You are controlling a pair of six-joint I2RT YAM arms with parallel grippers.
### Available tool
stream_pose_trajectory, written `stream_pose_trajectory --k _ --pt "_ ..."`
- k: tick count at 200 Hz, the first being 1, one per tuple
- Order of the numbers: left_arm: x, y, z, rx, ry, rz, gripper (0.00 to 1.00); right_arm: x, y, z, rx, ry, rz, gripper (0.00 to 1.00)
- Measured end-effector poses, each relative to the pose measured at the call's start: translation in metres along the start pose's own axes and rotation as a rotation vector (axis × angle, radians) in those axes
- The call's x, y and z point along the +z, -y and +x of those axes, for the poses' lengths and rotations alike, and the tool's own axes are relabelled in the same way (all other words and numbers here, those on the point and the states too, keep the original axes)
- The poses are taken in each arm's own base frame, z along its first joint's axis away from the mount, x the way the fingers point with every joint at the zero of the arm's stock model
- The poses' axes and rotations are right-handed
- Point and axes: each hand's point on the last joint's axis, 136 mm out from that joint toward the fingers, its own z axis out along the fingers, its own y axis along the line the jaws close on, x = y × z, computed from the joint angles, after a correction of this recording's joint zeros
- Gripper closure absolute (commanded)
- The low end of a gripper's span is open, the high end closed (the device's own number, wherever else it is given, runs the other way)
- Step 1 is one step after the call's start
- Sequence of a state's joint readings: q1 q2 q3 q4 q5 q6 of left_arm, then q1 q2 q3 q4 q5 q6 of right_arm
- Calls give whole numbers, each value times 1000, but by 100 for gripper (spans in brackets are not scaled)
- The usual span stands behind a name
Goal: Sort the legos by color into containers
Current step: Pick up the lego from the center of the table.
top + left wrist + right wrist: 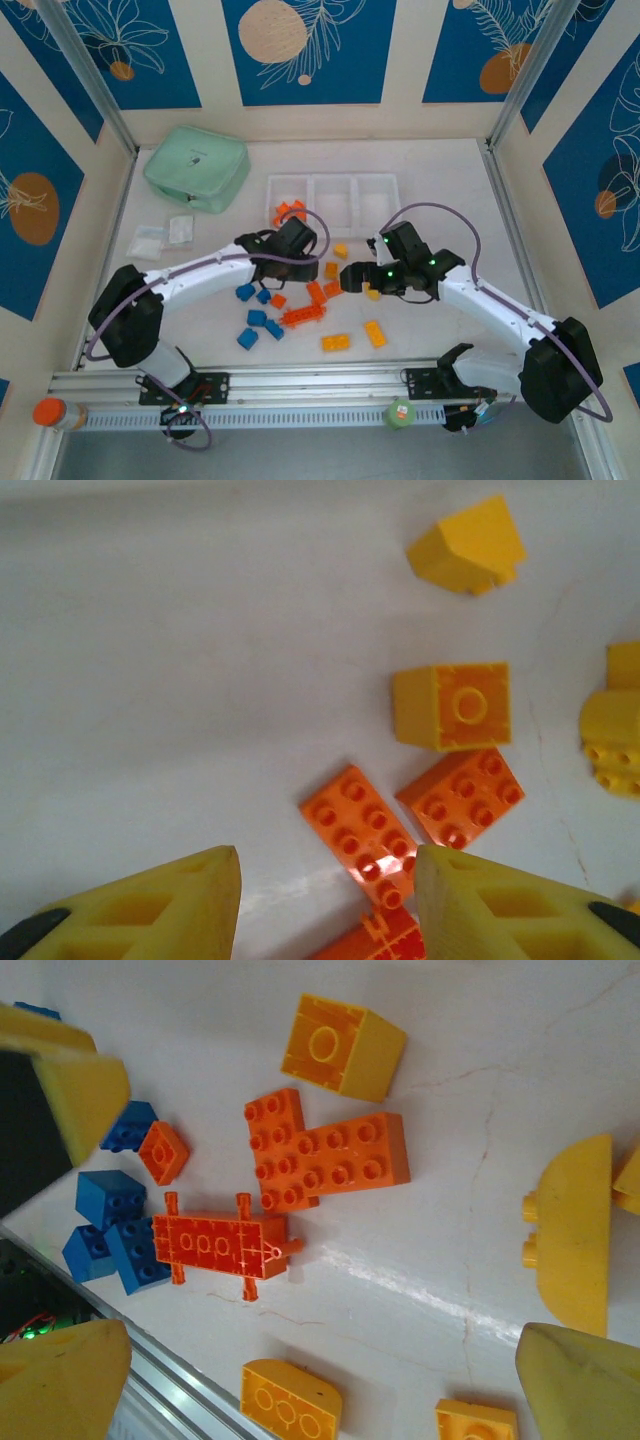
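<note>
The workspace is an enclosure of cream walls carrying blue leaf-pattern panels (305, 50), framed by metal posts. Its floor is a white bench (450, 200) with a glossy finish; the right wrist view shows fine hairline marks across it. A slotted metal rail (300, 385) runs along the near edge.

A mint green zip case (195, 168) lies at the rear left, with small clear bags (160, 235) just in front of it. The containers (335, 180) stand in a row at the rear centre; the leftmost one holds red-orange bricks.

The remaining legos (300, 317) lie scattered on the bench centre, in front of the containers: blue to the left, red-orange in the middle, yellow-orange to the right.

The left end effector (328, 858) is released, fingers apart above two red-orange bricks, grasping nothing. The right end effector (322, 1330) is released and spread wide above the legos, grasping nothing.
</note>
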State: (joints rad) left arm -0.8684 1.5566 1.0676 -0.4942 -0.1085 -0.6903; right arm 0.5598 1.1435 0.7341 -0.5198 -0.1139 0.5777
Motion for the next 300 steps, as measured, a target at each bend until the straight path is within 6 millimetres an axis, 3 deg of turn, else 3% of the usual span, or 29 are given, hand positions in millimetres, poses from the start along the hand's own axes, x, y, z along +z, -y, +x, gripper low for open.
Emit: stream_pose_trajectory --k 24,60,118,161,209,300 --pt "6 23 16 85 14 50 51 -2 5 1 6 16 9 1" --pt "19 55 17 226 57 125 50 -16 20 -7 55 85 13 1" --pt "61 53 34 362 2 96 45 -36 49 -10 175 159 7 1" --pt "70 61 24 425 20 92 42 -45 56 -10 215 176 -16 1" --pt "85 58 30 474 -11 68 38 -47 55 -11 221 174 -39 1" --pt "85 58 31 515 -12 69 64 -48 56 -12 228 178 -51 1"
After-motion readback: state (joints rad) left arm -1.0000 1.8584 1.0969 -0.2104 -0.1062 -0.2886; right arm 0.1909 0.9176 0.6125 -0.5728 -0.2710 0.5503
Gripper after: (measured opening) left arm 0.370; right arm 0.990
